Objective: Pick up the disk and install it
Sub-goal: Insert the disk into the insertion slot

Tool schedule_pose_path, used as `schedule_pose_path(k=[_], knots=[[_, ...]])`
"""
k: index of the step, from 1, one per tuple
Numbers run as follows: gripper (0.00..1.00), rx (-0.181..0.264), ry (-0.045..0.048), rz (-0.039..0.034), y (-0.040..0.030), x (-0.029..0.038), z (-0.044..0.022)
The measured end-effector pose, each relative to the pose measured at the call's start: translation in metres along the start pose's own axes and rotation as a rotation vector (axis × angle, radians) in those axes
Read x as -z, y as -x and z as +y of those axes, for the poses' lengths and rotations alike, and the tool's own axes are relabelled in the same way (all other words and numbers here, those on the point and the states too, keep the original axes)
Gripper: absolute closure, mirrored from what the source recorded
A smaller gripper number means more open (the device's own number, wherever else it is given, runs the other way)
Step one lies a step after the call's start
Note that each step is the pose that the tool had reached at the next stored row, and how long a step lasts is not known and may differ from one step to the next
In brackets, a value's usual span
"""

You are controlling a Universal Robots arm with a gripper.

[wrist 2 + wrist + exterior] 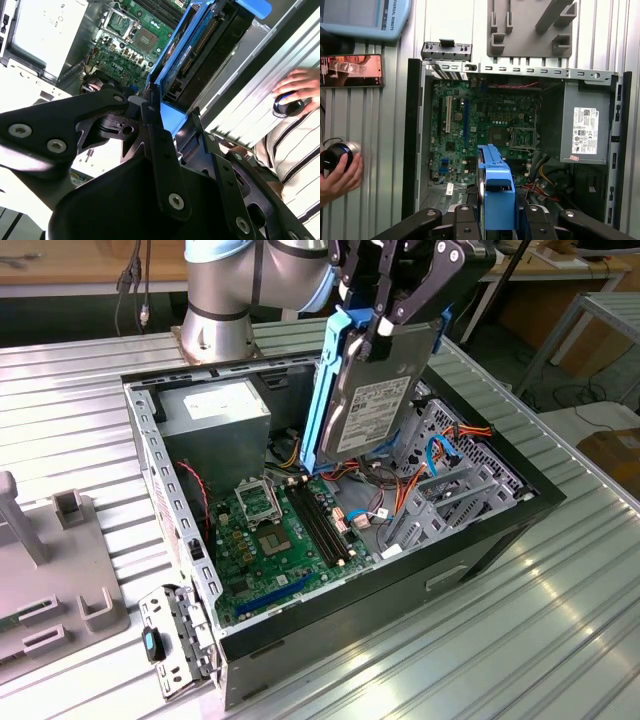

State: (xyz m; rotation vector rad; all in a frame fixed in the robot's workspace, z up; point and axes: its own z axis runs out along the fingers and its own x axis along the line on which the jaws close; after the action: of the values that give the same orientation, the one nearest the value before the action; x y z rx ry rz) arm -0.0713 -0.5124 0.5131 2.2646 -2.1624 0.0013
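Our claw (384,337) grips the disk (368,415) by its blue frame, up over the middle of the open computer box (350,602). We think it is stiff, heavy and easy to break.

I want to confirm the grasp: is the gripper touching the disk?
Touching. In the exterior view the gripper clamps the top edge of the disk, which hangs above the computer case.

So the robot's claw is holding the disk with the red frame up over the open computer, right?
No, the frame is blue, not red. In the exterior view the gripper holds the disk over the open computer.
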Motion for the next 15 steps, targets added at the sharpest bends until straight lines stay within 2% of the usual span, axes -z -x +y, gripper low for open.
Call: schedule_pose_path(k=[5, 8, 9, 11, 12, 13, 14, 15], knots=[[0.64, 0.000, 0.0000, 0.0000, -0.0053, -0.0001, 0.0003], [0.64, 0.000, -0.0001, 0.0001, -0.0057, -0.0002, -0.0011], [0.64, 0.000, -0.0001, 0.0001, -0.0058, -0.0003, -0.0043], [0.64, 0.000, 0.0001, 0.0004, -0.0070, -0.0005, -0.0155], [0.64, 0.000, 0.0000, 0.0004, -0.0072, -0.0006, -0.0175], [0.64, 0.000, -0.0001, 0.0003, -0.0079, -0.0008, -0.0222], [0.64, 0.000, 0.0000, 0.0005, -0.0087, -0.0010, -0.0303], [0.64, 0.000, 0.0001, 0.0006, -0.0105, -0.0012, -0.0354]])
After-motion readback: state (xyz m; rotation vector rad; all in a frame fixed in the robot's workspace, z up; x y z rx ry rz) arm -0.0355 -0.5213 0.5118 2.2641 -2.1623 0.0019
